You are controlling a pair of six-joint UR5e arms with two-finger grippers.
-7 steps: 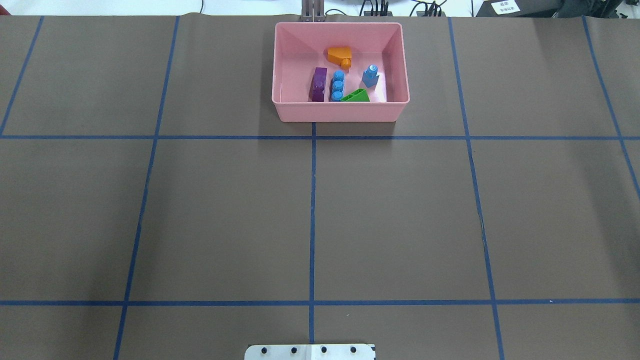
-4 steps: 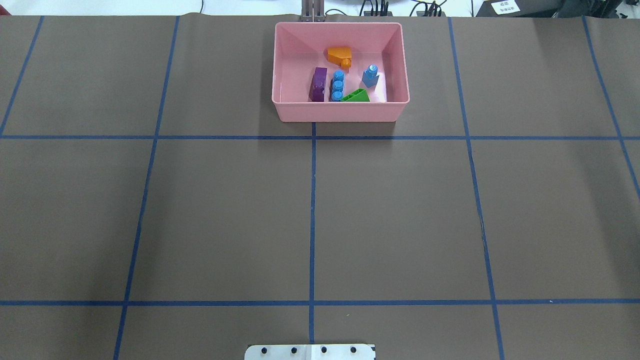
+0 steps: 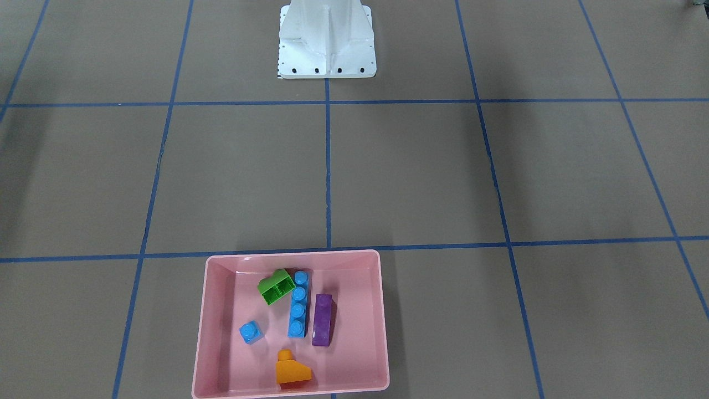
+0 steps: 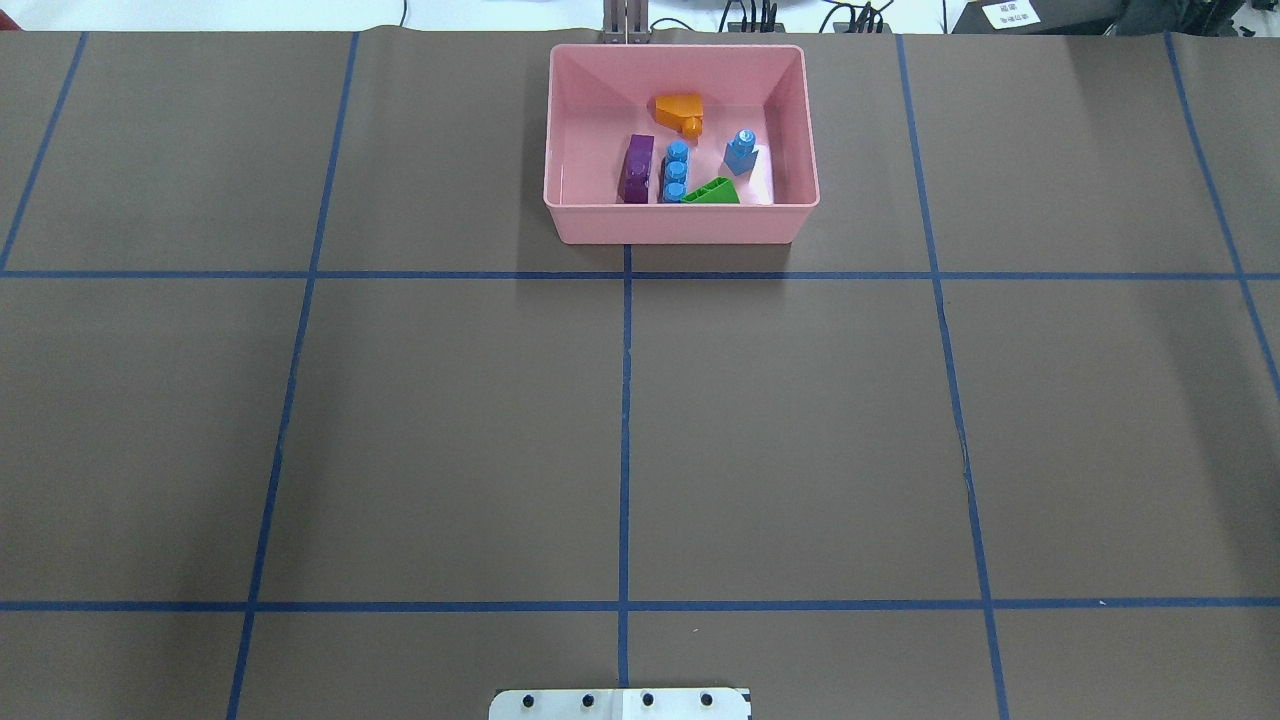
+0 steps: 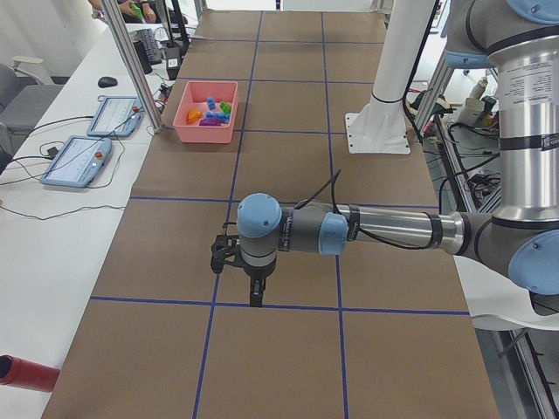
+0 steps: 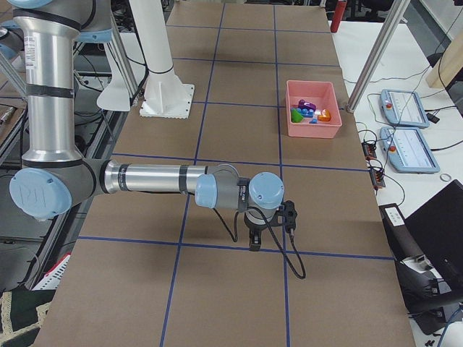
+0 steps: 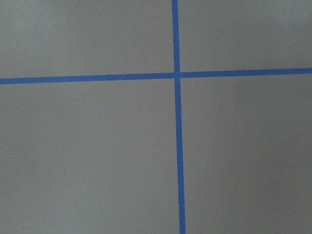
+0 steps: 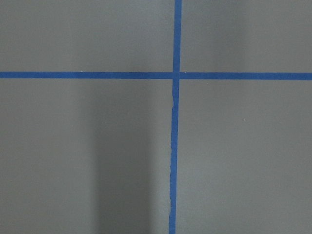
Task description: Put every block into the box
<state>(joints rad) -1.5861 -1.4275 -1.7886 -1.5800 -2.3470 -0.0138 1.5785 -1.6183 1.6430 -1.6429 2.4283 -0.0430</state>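
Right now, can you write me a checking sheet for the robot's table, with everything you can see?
Surface: brown table with blue tape lines.
Job's things: pink box holds all five blocks: orange block, small blue block, long blue block, purple block and green block, which is tipped on its side.
Clutter: nothing seen.
Grippers: left pincer and right pincer point down, far from the box; open or shut, cannot tell.
Cables: black cable loops off the right wrist.
Surroundings: white base; two tablets on a side bench.
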